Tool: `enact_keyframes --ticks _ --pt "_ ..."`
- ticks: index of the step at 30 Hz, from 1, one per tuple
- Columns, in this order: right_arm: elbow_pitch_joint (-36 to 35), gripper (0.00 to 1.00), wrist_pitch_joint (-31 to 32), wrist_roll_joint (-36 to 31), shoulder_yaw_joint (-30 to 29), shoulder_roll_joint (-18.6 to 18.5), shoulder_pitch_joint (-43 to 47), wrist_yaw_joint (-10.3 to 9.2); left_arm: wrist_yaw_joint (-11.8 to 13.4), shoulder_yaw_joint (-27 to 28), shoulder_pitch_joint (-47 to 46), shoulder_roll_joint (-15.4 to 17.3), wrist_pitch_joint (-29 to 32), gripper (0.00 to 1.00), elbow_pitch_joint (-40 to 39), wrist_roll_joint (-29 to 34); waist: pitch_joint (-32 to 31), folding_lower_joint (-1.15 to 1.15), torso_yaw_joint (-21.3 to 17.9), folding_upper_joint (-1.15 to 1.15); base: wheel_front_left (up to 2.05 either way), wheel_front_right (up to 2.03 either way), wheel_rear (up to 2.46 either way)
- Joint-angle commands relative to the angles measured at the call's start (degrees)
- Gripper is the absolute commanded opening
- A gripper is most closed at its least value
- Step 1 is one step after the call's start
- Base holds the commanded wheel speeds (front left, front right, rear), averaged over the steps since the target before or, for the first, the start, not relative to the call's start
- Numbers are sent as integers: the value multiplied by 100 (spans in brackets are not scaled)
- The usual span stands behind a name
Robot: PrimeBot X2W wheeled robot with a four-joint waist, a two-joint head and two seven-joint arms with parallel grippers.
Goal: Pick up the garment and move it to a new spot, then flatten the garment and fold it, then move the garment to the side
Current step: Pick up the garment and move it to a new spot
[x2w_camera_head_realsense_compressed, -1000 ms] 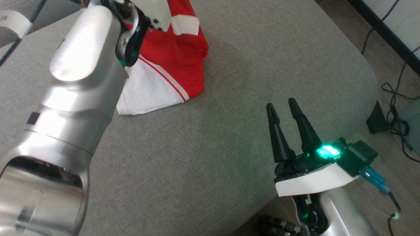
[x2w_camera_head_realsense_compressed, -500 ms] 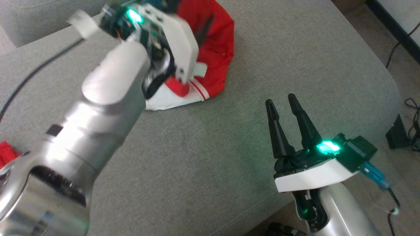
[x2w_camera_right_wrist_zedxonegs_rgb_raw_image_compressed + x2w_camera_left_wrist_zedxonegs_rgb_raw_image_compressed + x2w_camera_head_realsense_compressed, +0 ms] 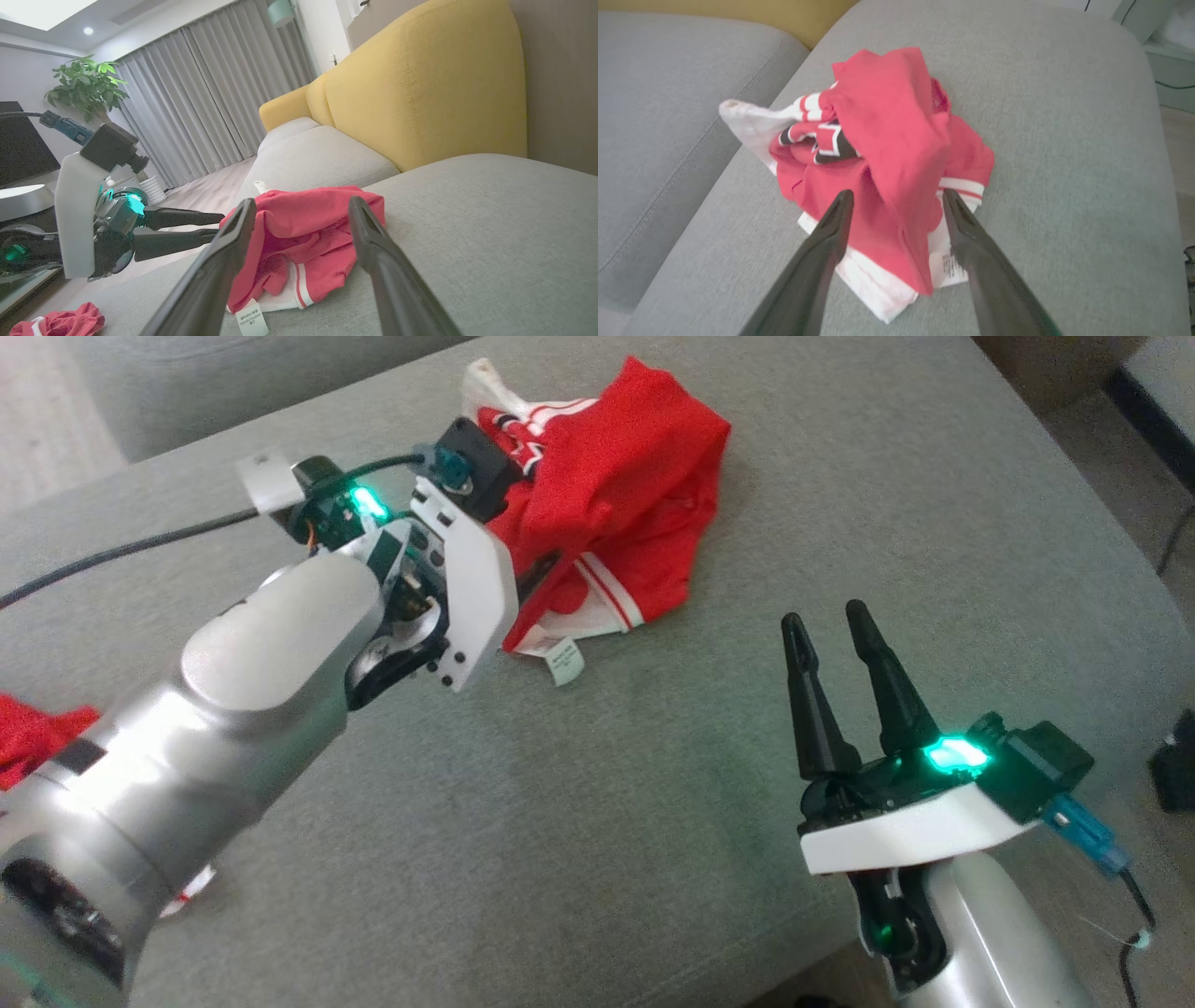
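The red-and-white garment (image 3: 616,523) sits in a crumpled heap on the grey sofa cushion (image 3: 560,821), so it needs spreading before any folding, I'd say. Left hand (image 3: 896,196) is spread wide, straddling the heap's near edge with nothing pinched, drawing back from the heap. Right hand (image 3: 826,616) hovers well apart, also wide open and empty, out of the way.

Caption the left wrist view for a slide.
Open left gripper pointed at the crumpled red-and-white garment, which lies heaped on a grey sofa cushion.
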Motion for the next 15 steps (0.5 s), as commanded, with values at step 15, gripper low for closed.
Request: enact_keyframes --ticks 15 --pt "-59 100 -61 -484 -566 -19 107 -4 768 609 213 759 -2424 100 -626 334 -456 0 1297 0 0 0 0"
